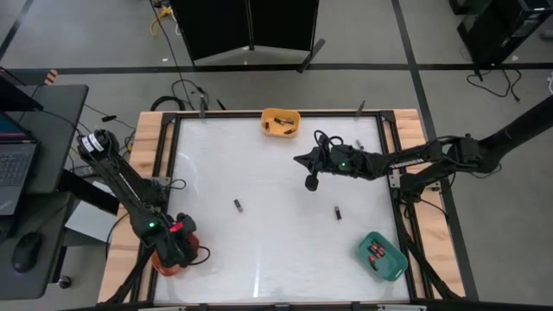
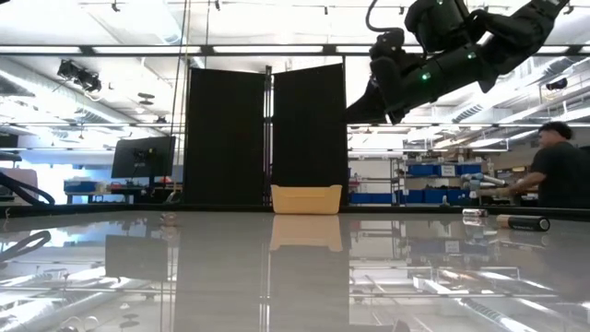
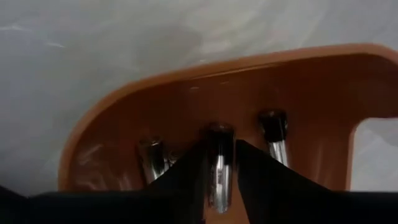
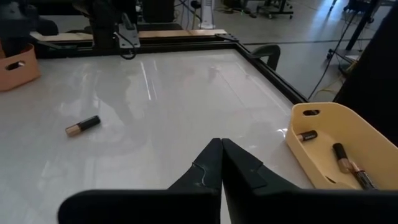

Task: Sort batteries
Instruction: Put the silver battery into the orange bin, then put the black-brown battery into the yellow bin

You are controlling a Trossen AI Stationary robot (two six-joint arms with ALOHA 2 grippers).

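Note:
My left gripper (image 3: 221, 186) hangs low inside the orange bin (image 3: 124, 112) at the table's near left corner, slightly open around a silver battery (image 3: 221, 155). Two more silver batteries (image 3: 152, 158) (image 3: 273, 134) lie in that bin. My right gripper (image 1: 311, 182) hovers shut and empty above the table's middle, high in the low view (image 2: 387, 88). Loose batteries lie on the table (image 1: 237, 205) (image 1: 338, 212) (image 1: 359, 142). The yellow bin (image 1: 281, 122) at the far edge and the green bin (image 1: 382, 256) at the near right each hold batteries. My left gripper has the silver battery between its two fingers (image 3: 186, 180), which lie along the battery's sides (image 3: 221, 171). The battery's end (image 3: 221, 132) sticks out past the fingertips toward the bin's wall. Whether it rests on the bin's floor I cannot tell.
A raised frame rims the table (image 1: 168, 147). The yellow bin (image 4: 336, 143) holds dark batteries, seen in the right wrist view, with a dark gold-tipped battery (image 4: 83, 126) on the table beyond. A person (image 2: 558, 171) stands in the room behind the far right.

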